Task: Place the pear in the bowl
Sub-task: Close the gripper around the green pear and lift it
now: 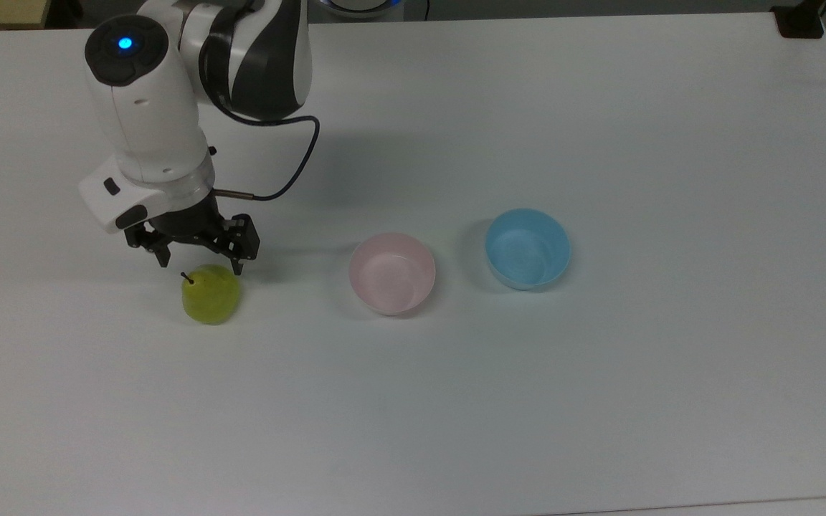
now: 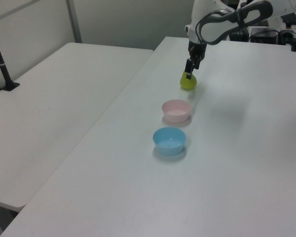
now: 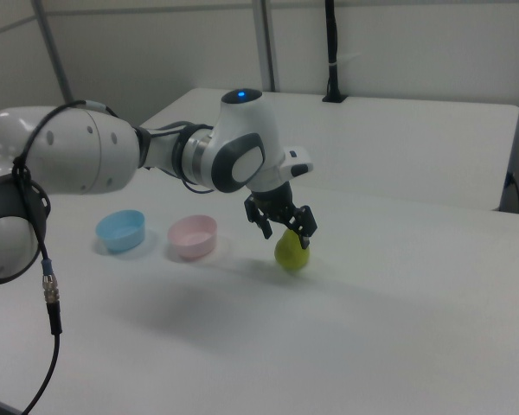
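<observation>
The gripper [image 1: 198, 267] is positioned above and just short of the pear [image 1: 211, 294], toward the top view's upper edge, with its fingers spread wide and nothing held between them. In the top view the fingertips are seen flanking the pear's upper end, one toward the top view's left and one toward the top view's right; in the right view the gripper [image 3: 284, 228] appears just above the pear [image 3: 291, 251], and contact cannot be confirmed. The pear stands upright on the table [image 1: 599, 401], so its long axis runs vertically, with the short dark stem tilted toward the top view's left. A further move down and over the pear is judged necessary before closing — the widest part of the fruit lies below the fingertips.

The pear is rounded, yellow-green and smooth, with a slight gloss; a curved surface of this kind is judged likely to slip if gripped too near the narrow top. The bowl [image 1: 391, 273] is a small, round, pale pink vessel with a plain interior, located well apart from the pear toward the top view's right. A light blue bowl [image 1: 528, 249] of similar form sits just beyond it — it is not the target. The table surface is matte white.
</observation>
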Robot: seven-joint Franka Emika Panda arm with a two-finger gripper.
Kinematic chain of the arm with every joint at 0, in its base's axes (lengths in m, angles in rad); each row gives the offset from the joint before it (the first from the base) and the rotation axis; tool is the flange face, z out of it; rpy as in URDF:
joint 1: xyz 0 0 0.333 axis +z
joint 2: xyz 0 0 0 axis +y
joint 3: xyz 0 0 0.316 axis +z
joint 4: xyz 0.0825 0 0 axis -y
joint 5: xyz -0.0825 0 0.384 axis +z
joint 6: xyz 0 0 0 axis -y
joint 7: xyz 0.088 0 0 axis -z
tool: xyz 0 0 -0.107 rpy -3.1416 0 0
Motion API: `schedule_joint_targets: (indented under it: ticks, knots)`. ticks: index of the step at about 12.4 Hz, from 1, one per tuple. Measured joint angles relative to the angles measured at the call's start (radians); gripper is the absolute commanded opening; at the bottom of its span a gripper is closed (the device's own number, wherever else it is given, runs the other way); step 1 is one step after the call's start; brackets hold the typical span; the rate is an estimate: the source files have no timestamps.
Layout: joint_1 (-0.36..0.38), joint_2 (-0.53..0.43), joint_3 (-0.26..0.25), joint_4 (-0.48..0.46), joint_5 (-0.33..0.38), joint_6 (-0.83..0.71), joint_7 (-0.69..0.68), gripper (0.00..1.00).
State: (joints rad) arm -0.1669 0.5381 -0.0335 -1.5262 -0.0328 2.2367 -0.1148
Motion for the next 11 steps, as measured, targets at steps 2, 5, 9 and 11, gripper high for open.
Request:
schedule_joint_targets:
  ticks: [2,5,9,11]
  knots:
    - [-0.002,0.03,0.0,0.0,0.0,0.061,0.0,0.98]
    - [0.0,0.052,0.002,0.0,0.0,0.136,0.013,0.64]
    - [0.001,0.055,0.004,0.001,-0.002,0.137,0.014,0.37]
    - [0.002,0.055,0.005,0.002,-0.011,0.137,0.014,0.37]
